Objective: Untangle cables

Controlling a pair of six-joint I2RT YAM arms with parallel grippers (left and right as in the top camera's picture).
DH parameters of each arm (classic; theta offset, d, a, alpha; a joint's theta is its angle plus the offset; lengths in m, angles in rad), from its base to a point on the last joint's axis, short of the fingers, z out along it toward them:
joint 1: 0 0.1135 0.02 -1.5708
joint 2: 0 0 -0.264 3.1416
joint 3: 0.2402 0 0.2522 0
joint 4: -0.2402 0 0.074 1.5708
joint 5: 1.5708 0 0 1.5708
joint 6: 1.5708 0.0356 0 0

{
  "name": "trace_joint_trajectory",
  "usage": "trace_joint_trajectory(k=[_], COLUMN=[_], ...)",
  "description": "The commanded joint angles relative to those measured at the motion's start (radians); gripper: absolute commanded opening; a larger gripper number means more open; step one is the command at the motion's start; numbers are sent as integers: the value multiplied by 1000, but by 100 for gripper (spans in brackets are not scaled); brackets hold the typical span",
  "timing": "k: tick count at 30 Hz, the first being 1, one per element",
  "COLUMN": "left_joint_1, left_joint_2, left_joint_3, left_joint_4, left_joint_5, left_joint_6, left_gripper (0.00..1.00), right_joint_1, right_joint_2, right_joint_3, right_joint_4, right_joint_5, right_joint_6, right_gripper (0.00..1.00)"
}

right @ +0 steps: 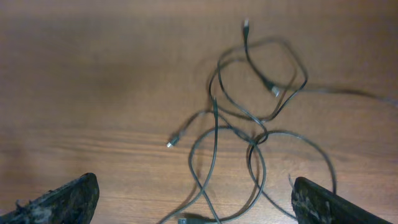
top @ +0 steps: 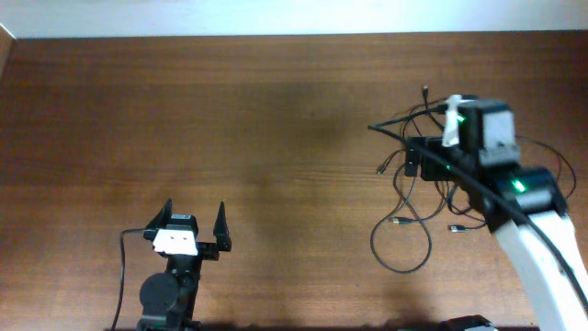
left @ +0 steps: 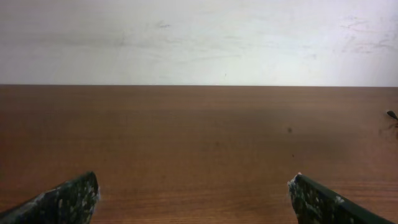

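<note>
- Step: pre-grasp, as I read it. Nothing had been picked up and the untangling proper was not yet under way.
- The cables (right: 255,138) lay in one loose knot on the right side of the table (top: 276,110), flat on the wood. Several loops overlapped and there was one tight crossing near the middle of the heap.
- Right gripper (right: 193,183) hung over the tangle, jaws spread wide, nothing between them. The fingers were clear of the cords.
- Left gripper (top: 194,210) sat at the front left, well apart from the cables, jaws likewise wide and empty. Its wrist view showed bare wood, with only a strand tip at the far right edge.
- Several plug ends were visible. One free end (right: 169,144) stuck out left of the heap, apart from the crossing.
- Next move, my call: drop the right gripper onto a single strand, probably that free end, then close and draw it out away from the knot.
- Needs: jaws straddling one cord only and fingertips nearly on the table, since the cords were thin and lay flat.
- The left arm would likely have to come across to pin the rest, or the whole bundle drags along.
- Part of the tangle sat under the right arm in the overhead view, so the routing there couldn't be told.
</note>
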Motion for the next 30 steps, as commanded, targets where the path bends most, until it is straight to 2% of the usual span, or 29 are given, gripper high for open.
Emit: trace_joint_trajectory(k=[1,13,18,25,28,30], left_joint_1=[5,5,5,5,5,5], left_joint_2=[-7,-7,-7,-7,-7,-7], left_joint_3=[-1,-1,-1,-1,-1,-1], left_joint_4=[-7,-7,-7,-7,-7,-7], left_joint_5=[12,12,12,12,12,12], left_joint_6=[15,15,15,15,15,15], left_gripper=[99,99,99,99,99,99], right_joint_1=[-3,-3,-3,-3,-3,-3], right_joint_2=[-142,-427,-673,-1087,-1190,-1188], right_joint_3=[8,-40,-129,-359,-489,-575], right_joint_4=[3,-28,-27,-13,159,371], right_joint_5=[-4,42,41,42,42,39], right_joint_6=[1,-1,1,1,0,0], right_gripper=[98,98,99,98,98,98])
